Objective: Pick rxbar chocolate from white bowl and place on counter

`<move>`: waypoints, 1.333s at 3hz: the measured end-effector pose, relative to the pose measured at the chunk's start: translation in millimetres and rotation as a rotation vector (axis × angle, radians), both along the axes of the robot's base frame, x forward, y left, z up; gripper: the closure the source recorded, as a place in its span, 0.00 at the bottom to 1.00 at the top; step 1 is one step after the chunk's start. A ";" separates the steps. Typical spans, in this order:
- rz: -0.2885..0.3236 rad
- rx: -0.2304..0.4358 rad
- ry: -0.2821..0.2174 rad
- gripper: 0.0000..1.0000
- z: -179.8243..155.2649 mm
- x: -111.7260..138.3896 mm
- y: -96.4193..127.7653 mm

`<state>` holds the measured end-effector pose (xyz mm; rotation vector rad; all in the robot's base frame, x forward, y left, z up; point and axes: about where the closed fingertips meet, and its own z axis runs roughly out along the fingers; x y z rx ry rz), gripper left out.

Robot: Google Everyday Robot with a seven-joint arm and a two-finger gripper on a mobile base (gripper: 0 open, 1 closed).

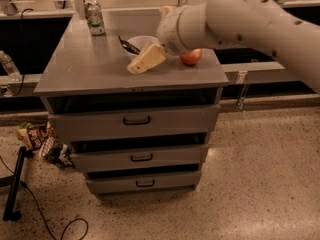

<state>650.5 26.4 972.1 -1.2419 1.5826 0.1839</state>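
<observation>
Gripper (146, 59) sits low at front of white bowl (136, 40); it is open. Rxbar chocolate (128, 45) leans over bowl's left rim. Red apple (190, 58) rests nearby on counter (85, 69).

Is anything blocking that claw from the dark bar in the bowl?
Nothing visible. The gripper hangs just in front of the bowl; the bar pokes over its rim. The apple and can stand aside.
</observation>
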 end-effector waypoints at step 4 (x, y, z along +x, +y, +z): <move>0.025 0.009 -0.046 0.00 -29.9 53.4 57.3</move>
